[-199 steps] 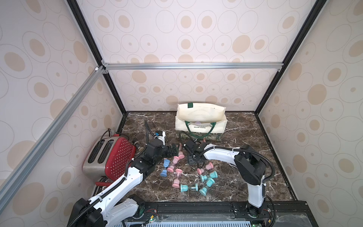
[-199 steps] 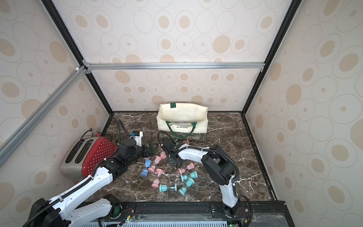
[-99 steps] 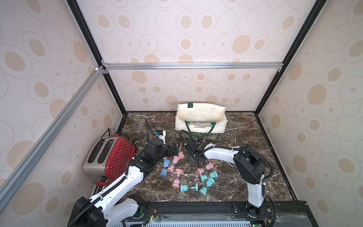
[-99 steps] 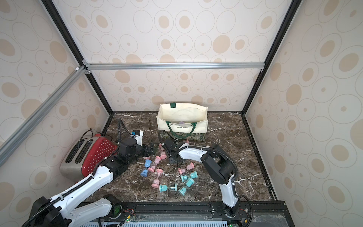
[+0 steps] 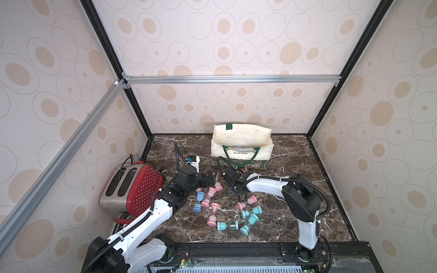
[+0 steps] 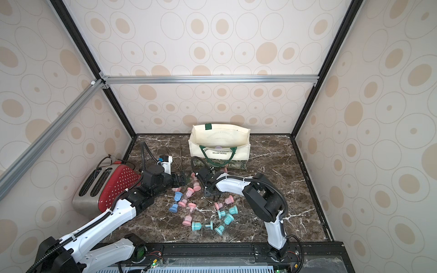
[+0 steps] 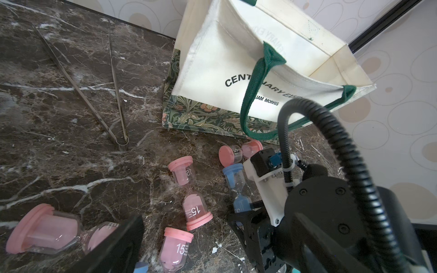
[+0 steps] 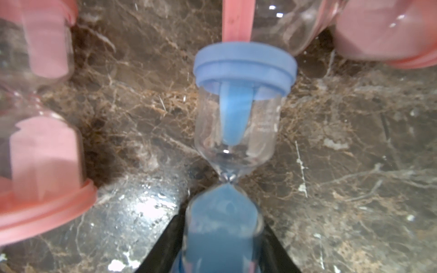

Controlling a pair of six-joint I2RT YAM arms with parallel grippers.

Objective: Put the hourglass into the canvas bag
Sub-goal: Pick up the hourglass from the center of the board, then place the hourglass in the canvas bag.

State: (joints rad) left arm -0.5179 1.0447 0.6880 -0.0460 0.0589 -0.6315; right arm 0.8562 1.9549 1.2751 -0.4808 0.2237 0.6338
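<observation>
A blue hourglass (image 8: 238,106) lies on the marble among pink ones. My right gripper (image 8: 223,227) is shut on its sand-filled bulb, a black finger (image 8: 163,245) pressed on each side. The left wrist view shows the same blue hourglass (image 7: 237,179) in front of my right gripper (image 7: 246,224). In both top views the right gripper (image 5: 233,189) (image 6: 210,191) points down and hides it. The canvas bag (image 5: 241,141) (image 6: 220,139) (image 7: 236,59) stands open at the back. My left gripper (image 5: 209,180) (image 7: 217,250) is open and holds nothing, hovering well above the pink hourglasses.
A red toaster (image 5: 134,189) stands at the left. Steel tweezers (image 7: 99,94) lie left of the bag. Several pink hourglasses (image 5: 211,191), another blue hourglass (image 5: 198,201) and several teal hourglasses (image 5: 248,215) are scattered mid-table. A small white piece is part of the left arm's wrist.
The right gripper's jaws have closed in on the blue hourglass. Both arms have hardly shifted.
</observation>
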